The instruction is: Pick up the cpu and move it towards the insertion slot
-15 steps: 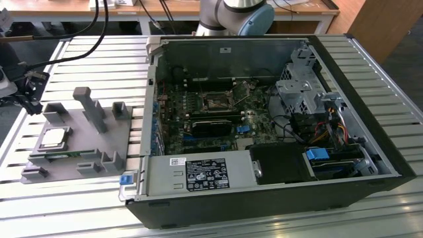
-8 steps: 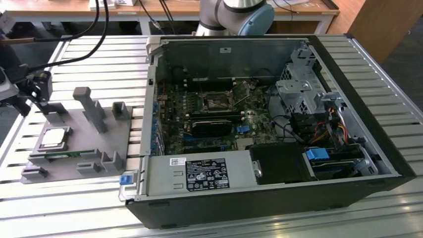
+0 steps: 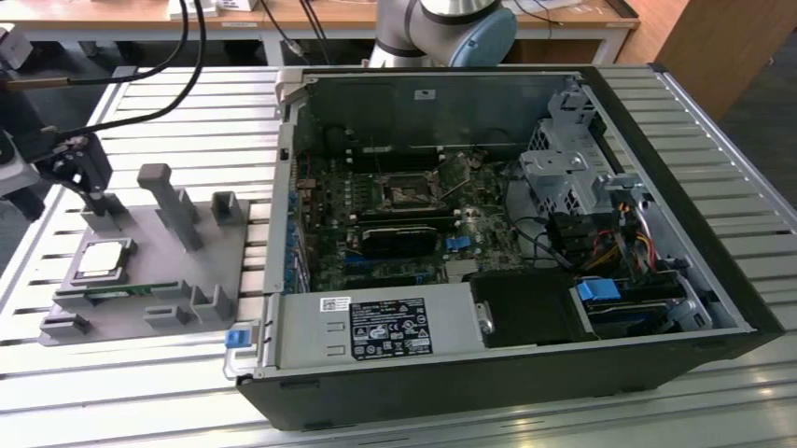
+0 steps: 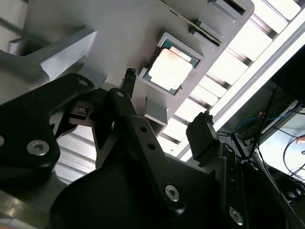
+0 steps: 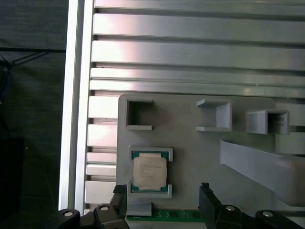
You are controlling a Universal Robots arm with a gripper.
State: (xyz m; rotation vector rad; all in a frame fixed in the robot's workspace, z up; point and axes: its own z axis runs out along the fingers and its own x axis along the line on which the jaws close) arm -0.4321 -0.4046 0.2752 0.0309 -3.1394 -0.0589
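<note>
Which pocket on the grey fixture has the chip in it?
The square framed pocket nearest the open gripper: the cpu lies flat in it. The three open-sided pockets are empty.

The silvery cpu (image 3: 103, 260) lies flat in the grey fixture (image 3: 149, 268), well apart from the metal-framed insertion slot (image 3: 406, 194).

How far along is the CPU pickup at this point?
Nothing done yet: the small square silvery cpu lies in its recess of the grey plastic fixture. In hand: the open end effector hangs over it, gripping nothing. Left: the lift and the carry to the metal-framed square insertion slot.
</note>
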